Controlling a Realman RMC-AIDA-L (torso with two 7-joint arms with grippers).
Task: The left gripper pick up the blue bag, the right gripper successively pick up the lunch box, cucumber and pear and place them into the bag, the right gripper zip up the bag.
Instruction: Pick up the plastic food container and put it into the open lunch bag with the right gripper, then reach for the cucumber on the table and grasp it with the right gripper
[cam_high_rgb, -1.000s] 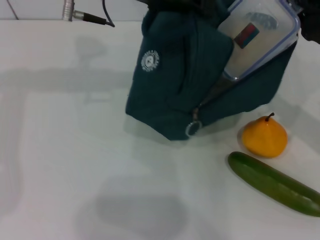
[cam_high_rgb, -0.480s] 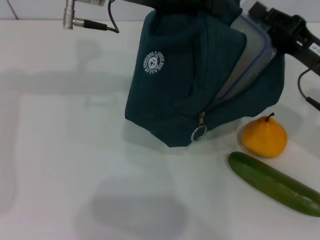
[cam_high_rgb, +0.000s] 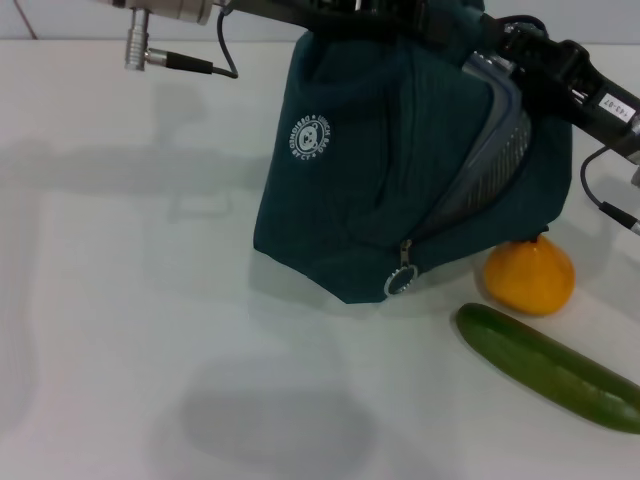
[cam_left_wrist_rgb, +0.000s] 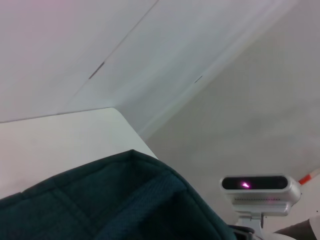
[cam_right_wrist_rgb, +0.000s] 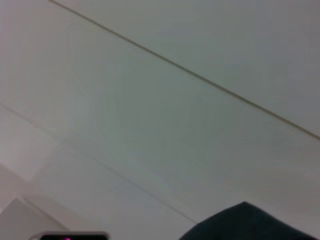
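Note:
The blue bag (cam_high_rgb: 370, 170) stands upright at the back of the white table, its top held up by my left gripper (cam_high_rgb: 345, 8) at the upper edge of the head view. Its teal fabric (cam_left_wrist_rgb: 125, 200) fills the lower left wrist view. The side zipper gapes open, and the lunch box (cam_high_rgb: 495, 150) sits inside, its blue rim and clear wall showing through the gap. My right gripper (cam_high_rgb: 505, 45) reaches into the bag's mouth from the right, at the box's top corner. The pear (cam_high_rgb: 530, 277) touches the bag's lower right side. The cucumber (cam_high_rgb: 550, 368) lies in front of it.
The metal ring zipper pull (cam_high_rgb: 400, 283) hangs at the bag's lower front. A silver connector with a black cable (cam_high_rgb: 170, 50) hangs from the left arm at the top left. A cable (cam_high_rgb: 600, 200) trails under the right arm. Bare white table (cam_high_rgb: 150, 300) spreads to the left and front.
The lunch box has slid from sticking out of the bag's top to sitting deep inside. The right gripper followed it down and left. The bag now stands more upright.

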